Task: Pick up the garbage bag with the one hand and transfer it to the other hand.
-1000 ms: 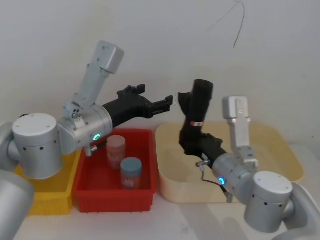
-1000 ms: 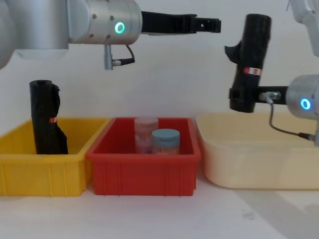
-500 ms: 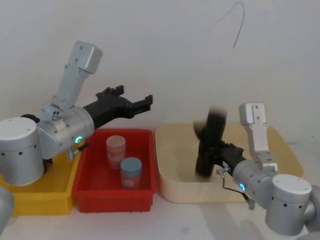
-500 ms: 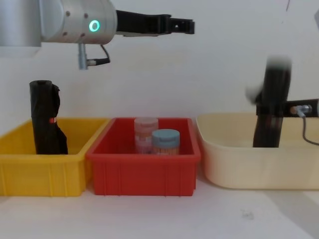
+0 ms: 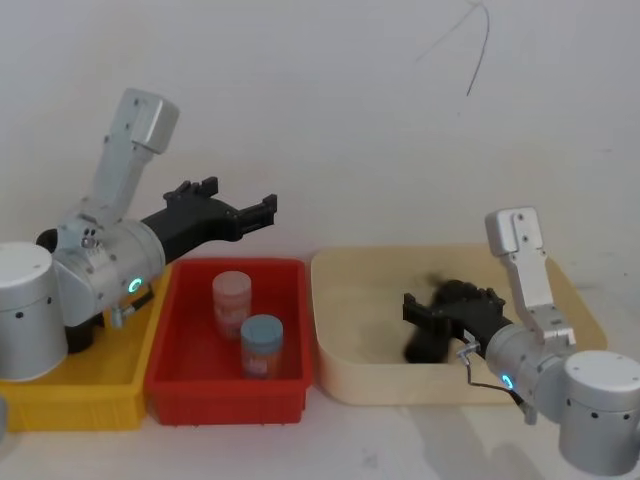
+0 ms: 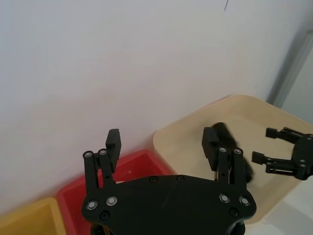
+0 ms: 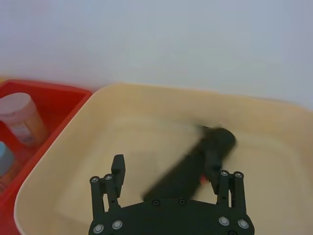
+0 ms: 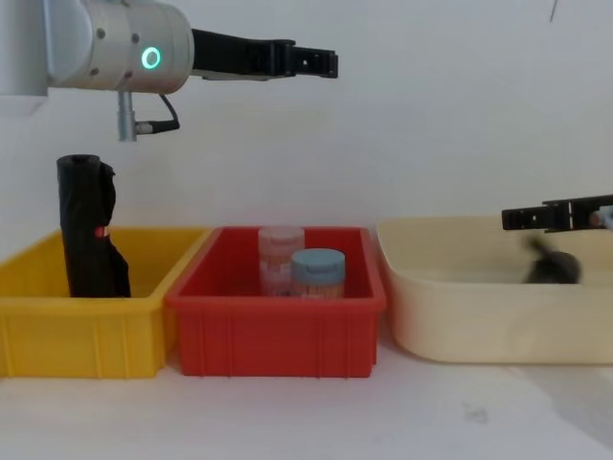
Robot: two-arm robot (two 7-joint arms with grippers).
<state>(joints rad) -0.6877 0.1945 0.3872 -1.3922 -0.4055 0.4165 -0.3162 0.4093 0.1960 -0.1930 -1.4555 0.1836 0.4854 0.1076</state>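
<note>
Nearest to me on the white tabletop (image 8: 287,412) stand three containers in a row: a yellow bin (image 8: 96,335) on the left side, a red bin (image 8: 273,331) in the middle, and a cream tub (image 8: 479,326) on the right side. In the yellow bin a second black roll (image 8: 88,230) stands upright. In the red bin there are two jars, one with a blue lid (image 8: 317,273) and behind it one with a pink lid (image 8: 281,254).

The garbage bag (image 5: 425,335) is inside the cream tub, lying tilted on the floor of the tub and not upright. It looks blurred, so I cannot read its label. The right pincer (image 5: 445,305) hangs low over the tub, directly above the bag, with its fingers spread wide and gripping nothing. In the right wrist view the bag runs slanted between the two fingers; I cannot tell if it touches one of them.

The left pincer (image 5: 240,210) is high above the red bin, well apart from the bag, fingers spread and empty. Behind everything is a plain white wall (image 5: 330,100).
</note>
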